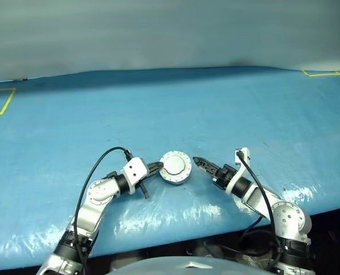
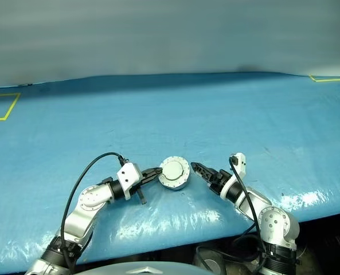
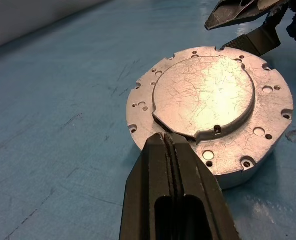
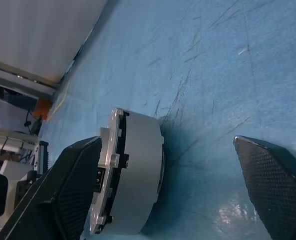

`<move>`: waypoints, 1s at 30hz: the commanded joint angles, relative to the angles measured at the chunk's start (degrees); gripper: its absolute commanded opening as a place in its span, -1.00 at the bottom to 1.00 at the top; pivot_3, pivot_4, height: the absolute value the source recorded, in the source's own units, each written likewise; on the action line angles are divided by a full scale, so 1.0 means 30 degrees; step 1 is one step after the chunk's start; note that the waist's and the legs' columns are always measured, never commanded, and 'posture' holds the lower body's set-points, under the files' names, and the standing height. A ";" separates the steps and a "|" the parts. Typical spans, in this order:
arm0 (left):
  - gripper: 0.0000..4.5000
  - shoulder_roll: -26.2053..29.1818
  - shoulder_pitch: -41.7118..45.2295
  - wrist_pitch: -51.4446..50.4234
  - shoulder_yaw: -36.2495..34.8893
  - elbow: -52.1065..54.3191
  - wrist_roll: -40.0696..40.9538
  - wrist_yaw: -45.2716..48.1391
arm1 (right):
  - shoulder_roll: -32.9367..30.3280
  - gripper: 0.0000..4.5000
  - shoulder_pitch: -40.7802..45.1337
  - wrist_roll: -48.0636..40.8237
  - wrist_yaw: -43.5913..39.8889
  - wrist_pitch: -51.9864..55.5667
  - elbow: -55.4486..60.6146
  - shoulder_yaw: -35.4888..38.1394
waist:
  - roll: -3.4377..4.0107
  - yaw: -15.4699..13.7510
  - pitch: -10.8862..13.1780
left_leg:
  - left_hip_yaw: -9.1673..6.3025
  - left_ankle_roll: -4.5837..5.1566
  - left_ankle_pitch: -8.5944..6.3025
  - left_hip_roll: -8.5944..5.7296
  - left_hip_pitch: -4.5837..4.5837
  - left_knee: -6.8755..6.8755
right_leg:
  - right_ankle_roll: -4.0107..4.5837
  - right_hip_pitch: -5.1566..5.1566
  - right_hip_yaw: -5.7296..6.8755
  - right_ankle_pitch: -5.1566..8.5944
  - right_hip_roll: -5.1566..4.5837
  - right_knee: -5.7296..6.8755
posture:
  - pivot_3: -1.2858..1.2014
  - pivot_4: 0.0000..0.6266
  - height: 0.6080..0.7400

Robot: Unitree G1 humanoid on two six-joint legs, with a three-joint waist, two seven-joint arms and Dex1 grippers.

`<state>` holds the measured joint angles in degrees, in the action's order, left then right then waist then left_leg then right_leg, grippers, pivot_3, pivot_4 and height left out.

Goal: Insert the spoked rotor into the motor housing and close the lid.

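Left eye view, lid (image 1: 175,165) down on motor housing (image 4: 138,175), left jaws together at its edge, right jaws apart

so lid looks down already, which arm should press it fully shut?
Left, probably. The left gripper is shut, its tip at the lid's edge. The right gripper stands open beside the motor housing, touching nothing.

Bright, even light; glare on lid (image 3: 202,95)
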<state>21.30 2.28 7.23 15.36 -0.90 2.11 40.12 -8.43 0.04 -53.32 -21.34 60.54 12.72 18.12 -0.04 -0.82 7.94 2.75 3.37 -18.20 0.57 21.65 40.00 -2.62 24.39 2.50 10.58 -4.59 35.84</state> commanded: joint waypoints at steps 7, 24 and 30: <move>-1.00 0.0326 -0.0232 -0.0341 0.0722 -0.0342 -0.0561 0.0348 | 0.0535 0.98 -0.0153 -0.0559 -0.0095 -0.0581 0.0678 -0.1762 | 0.0000 0.0024 0.0000 | 0.0000 0.0001 -0.0001 -0.0001 0.0000 0.0000 | -0.0007 0.0001 -0.0001 0.0000 0.0004 0.0000 | 0.03 -0.52 1.00; -1.00 0.0352 -0.0022 -0.0334 0.0913 -0.0602 -0.0747 0.0350 | 0.0570 -0.48 -0.0200 -0.0353 0.0145 -0.1819 0.1089 -0.2899 | 0.0008 -0.0018 -0.0004 | -0.0003 0.0004 -0.0001 -0.0003 -0.0003 0.0002 | -0.0021 0.0004 0.0002 -0.0001 -0.0001 -0.0005 | 0.03 -0.52 1.00; -1.00 0.0364 0.0063 -0.0518 0.0817 -0.0457 -0.0599 0.0422 | 0.0525 -0.48 -0.0246 -0.0161 0.0417 -0.2033 0.0932 -0.2950 | 0.0008 -0.0006 -0.0004 | -0.0003 0.0002 0.0002 -0.0001 -0.0007 0.0002 | -0.0025 0.0006 0.0002 -0.0001 -0.0001 -0.0004 | 0.03 -0.52 1.00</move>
<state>22.64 2.93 7.14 15.74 -1.28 1.20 40.22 -7.15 -0.91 -54.19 -20.72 55.03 14.31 10.64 -0.02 -0.84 7.93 2.74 3.38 -18.19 0.57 21.63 40.01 -2.70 24.41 2.51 10.58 -4.59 35.83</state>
